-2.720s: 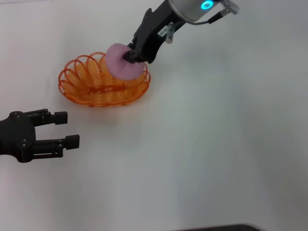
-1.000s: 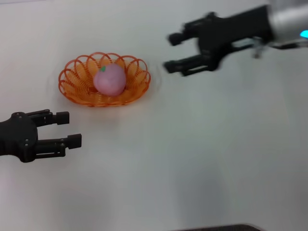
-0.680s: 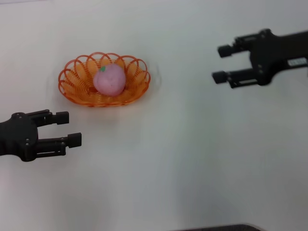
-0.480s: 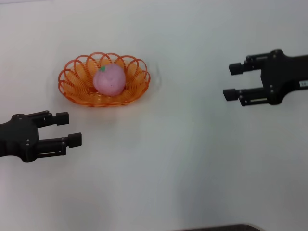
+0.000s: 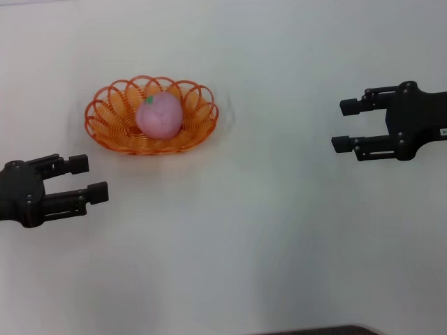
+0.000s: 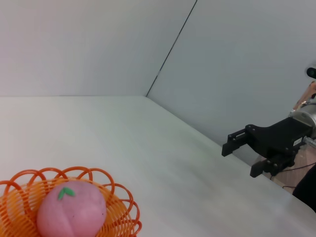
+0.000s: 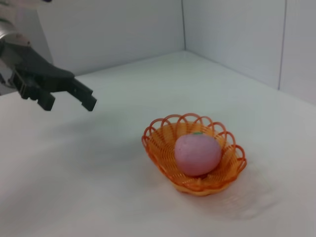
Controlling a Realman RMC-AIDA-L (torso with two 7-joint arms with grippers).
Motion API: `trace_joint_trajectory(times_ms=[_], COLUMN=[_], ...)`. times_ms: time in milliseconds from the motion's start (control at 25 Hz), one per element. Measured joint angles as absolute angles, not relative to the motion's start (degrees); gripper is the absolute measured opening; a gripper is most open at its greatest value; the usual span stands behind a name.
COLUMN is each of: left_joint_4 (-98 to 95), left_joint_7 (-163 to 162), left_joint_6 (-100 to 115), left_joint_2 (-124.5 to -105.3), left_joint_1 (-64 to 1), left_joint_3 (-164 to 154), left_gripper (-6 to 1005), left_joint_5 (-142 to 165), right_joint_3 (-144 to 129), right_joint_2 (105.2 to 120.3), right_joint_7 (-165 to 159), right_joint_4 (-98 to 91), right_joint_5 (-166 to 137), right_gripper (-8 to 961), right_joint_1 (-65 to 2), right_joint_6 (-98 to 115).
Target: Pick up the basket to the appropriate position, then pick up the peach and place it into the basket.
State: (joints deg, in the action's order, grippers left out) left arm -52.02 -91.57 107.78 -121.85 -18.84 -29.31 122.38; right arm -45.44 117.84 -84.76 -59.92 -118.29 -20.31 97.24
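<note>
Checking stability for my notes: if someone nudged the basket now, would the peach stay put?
Probably. The peach sits inside the basket, its top above the looped rim. Being round, it might rock or roll slightly. Both grippers hang clear, open.

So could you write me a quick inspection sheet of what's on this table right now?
Surface: plain white table.
Job's things: pink peach sits inside the orange basket, leaf mark up.
Clutter: nothing seen.
Grippers: left gripper open, empty, near the basket; right gripper open, empty, far to the right.
Cables: thin wires by the right arm in the left wrist view.
Surroundings: grey walls meeting at a corner.
</note>
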Motion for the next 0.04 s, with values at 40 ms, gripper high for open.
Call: trace_joint_trajectory(times_ms=[40], left_joint_4=[-52.02], left_joint_7=[-91.58], left_joint_6=[107.73], left_joint_2=[-121.83], left_joint_1=[-18.84], left_joint_3=[-29.30], left_gripper=[828], left_joint_5=[122.40], right_joint_3=[-45.49], right_joint_2=[117.85], right_joint_7=[-84.72], right_joint_4=[-59.85], right_joint_5=[-118.61], right_gripper=[698], right_joint_1=[-20.46], right_joint_6=[97.28])
